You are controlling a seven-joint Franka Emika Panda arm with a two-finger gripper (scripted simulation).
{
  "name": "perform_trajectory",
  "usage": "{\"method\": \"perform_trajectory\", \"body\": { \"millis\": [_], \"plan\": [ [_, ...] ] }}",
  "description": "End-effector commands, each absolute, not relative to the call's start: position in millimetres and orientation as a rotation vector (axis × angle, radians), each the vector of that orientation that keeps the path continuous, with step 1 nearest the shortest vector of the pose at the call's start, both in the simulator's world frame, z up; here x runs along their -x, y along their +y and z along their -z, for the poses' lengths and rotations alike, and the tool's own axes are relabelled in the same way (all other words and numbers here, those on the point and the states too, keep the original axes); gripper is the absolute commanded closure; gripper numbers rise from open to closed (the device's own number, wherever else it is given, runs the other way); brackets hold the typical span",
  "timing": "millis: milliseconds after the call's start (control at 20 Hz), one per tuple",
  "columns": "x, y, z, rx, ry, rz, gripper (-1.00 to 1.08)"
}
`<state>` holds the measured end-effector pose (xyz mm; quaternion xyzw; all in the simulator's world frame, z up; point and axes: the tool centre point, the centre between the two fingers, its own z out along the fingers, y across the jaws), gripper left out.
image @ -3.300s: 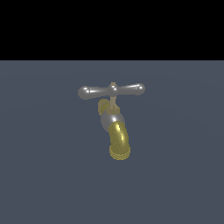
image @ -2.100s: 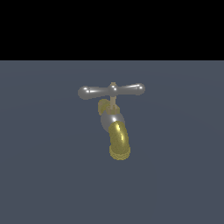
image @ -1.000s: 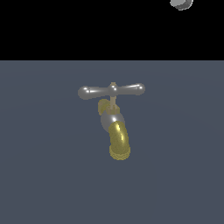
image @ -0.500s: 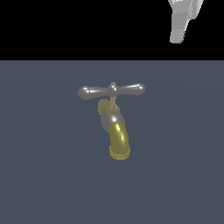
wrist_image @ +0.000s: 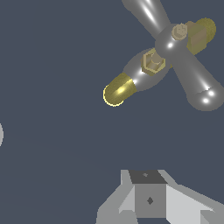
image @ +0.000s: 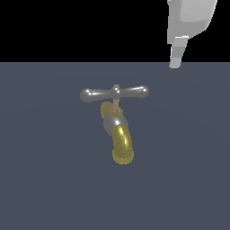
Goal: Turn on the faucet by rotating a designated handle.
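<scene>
A: Faucet (image: 117, 130) near the middle of the dark grey floor (image: 45, 188) in the exterior view — silver-grey body, thin brass stem, curved yellow spout (image: 122, 146) with ribbed end pointing down toward the camera.

B: Handle?

A: Handle (image: 114, 93) on top of the stem, level, running across the view — long silver crossbar, rounded knobs at both ends, small silver hub in the middle. Nothing touching it.

B: Gripper?

A: Gripper (image: 176, 56) at the upper corner on the exterior view's right, cut by the frame edge. Pale grey block with one finger (image: 177, 50) hanging down, tip just over the line where floor meets black background. Well apart from the faucet, off beyond the crossbar's end on the exterior view's right.

B: Open or closed?

A: Cannot tell — only one finger seen outside, and only the pale base (wrist_image: 151, 199) of it seen from the wrist, no fingertips. Holding nothing as far as seen.

B: Wrist view otherwise?

A: Looks down on the faucet (wrist_image: 151, 65) from above. Crossbar (wrist_image: 177, 50) lying diagonal, one end cut by the frame, silver hub at its middle, hex nut on the rounded body, yellow spout (wrist_image: 117, 91) sticking out. Clear gap of bare floor (wrist_image: 52, 87) between gripper base and faucet.
</scene>
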<state>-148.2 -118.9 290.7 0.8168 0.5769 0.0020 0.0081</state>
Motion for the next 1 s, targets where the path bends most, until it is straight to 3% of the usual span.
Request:
{"method": "perform_trajectory", "body": {
  "millis": [0, 950],
  "plan": [
    [141, -121, -282, -2.501, 1.875, -0.005, 1.08],
    [89, -117, -220, -2.112, 2.316, 0.001, 1.08]
  ]
}}
